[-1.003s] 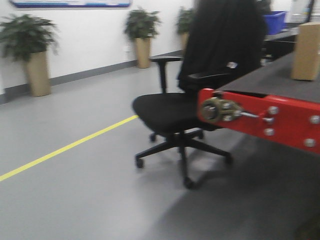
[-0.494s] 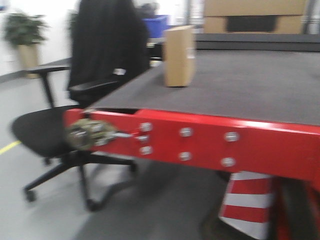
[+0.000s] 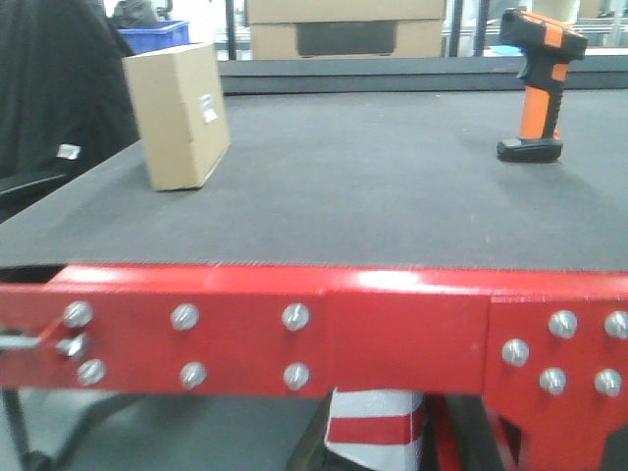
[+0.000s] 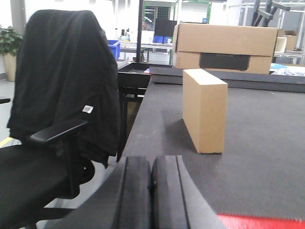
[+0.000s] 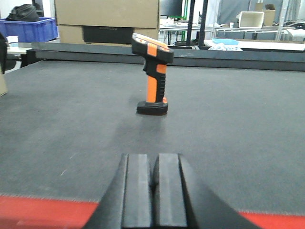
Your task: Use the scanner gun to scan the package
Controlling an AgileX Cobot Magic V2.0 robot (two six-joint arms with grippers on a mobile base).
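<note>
The package [image 3: 179, 117], a small brown cardboard box with a white barcode label on its right face, stands upright on the dark table at the left; in the left wrist view the package [image 4: 205, 109] stands ahead and to the right. The scanner gun [image 3: 535, 83] stands on its black base at the table's far right, orange handle up; in the right wrist view the scanner gun [image 5: 152, 74] is straight ahead. My left gripper [image 4: 151, 164] is shut with nothing in it, short of the table's red edge. My right gripper [image 5: 153, 164] is likewise shut and empty.
The table [image 3: 392, 186] has a red steel front rail [image 3: 324, 334] with bolts. A larger cardboard box [image 3: 343, 27] with a dark panel sits beyond the far edge. A black office chair draped with a dark jacket [image 4: 62, 100] stands left of the table. A blue bin [image 5: 28, 28] is behind.
The front view has swung right: the chair and floor have slid out to the left, and the table now fills the view with the package and the scanner gun both in sight.
</note>
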